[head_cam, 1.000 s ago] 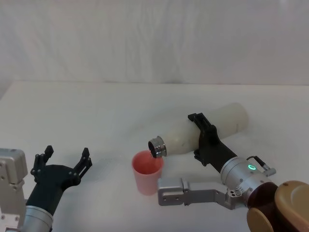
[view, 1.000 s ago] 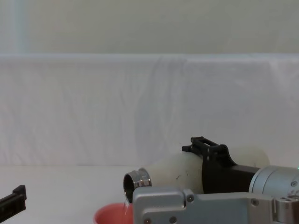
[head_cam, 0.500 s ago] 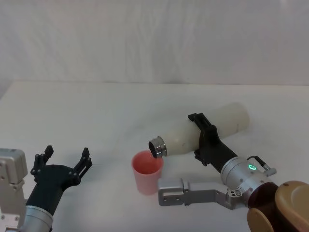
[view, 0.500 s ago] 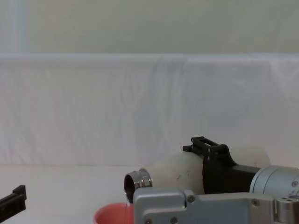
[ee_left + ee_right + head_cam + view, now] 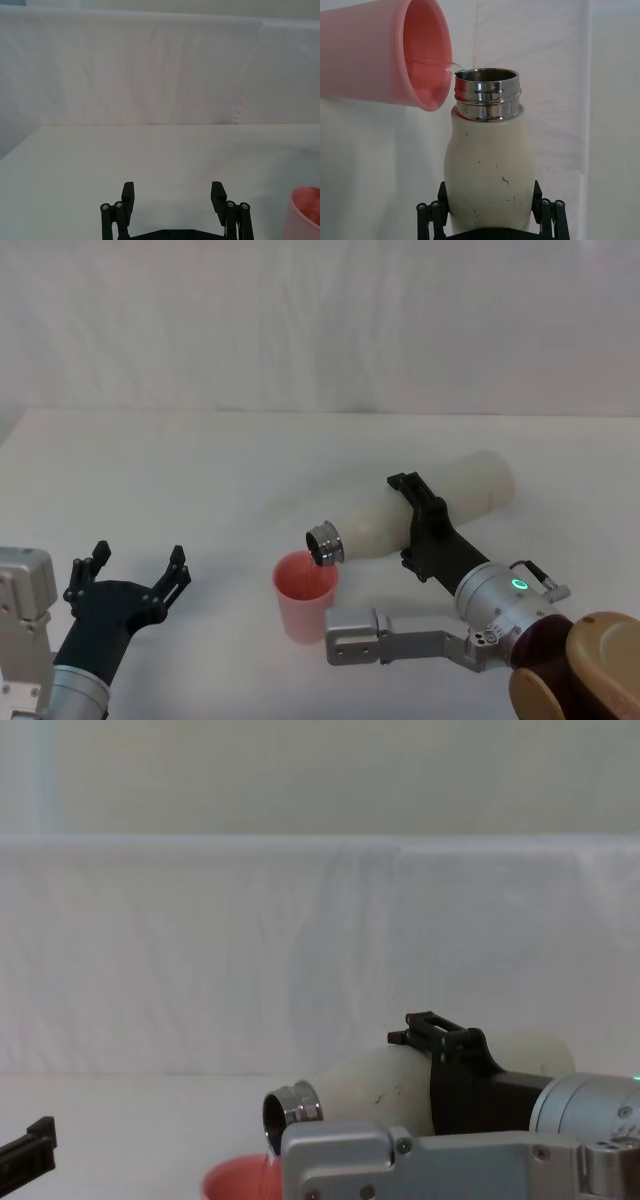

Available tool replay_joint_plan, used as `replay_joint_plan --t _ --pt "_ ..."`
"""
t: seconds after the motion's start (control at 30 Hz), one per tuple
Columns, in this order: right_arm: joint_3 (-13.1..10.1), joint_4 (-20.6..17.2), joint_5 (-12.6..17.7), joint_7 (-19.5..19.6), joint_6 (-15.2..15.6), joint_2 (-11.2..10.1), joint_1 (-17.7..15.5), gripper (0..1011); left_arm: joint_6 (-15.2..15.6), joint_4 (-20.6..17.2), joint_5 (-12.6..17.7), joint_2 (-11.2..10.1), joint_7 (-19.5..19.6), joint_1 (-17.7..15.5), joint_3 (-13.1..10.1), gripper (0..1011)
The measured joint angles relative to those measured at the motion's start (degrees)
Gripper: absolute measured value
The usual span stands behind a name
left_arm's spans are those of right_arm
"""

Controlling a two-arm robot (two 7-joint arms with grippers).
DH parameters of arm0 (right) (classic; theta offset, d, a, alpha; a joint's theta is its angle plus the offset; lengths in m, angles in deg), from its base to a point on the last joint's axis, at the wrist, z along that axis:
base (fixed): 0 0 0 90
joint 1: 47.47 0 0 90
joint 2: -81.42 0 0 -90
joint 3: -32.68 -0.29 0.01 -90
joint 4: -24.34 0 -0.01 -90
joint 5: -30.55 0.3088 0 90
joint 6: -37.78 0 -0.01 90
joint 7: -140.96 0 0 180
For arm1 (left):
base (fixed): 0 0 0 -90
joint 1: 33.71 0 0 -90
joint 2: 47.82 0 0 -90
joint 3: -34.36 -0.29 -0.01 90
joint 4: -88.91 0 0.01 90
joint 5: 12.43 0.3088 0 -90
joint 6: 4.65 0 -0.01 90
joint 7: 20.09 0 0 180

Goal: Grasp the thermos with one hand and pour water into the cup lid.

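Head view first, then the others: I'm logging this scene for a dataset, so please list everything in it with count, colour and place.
thermos: one, cream-white with a steel neck, tipped nearly level above the table, mouth over the cup lid, a thin stream of water running from it.
cup lid: one, salmon-pink, upright on the table just below the thermos mouth.
table: one, white, under everything.
backdrop cloth: one, white, behind the table.
right claw: one, black, shut around the thermos body, right of the cup lid.
left claw: one, black, open, idle above the table at the near left.
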Motion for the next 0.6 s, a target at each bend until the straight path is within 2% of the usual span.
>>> replay_joint_plan --t 0.6 --pt "0.0 -0.1 0.0 -0.1 0.0 -0.1 0.0 958 0.0 0.0 0.0 0.0 0.0 0.0 0.0 1001"
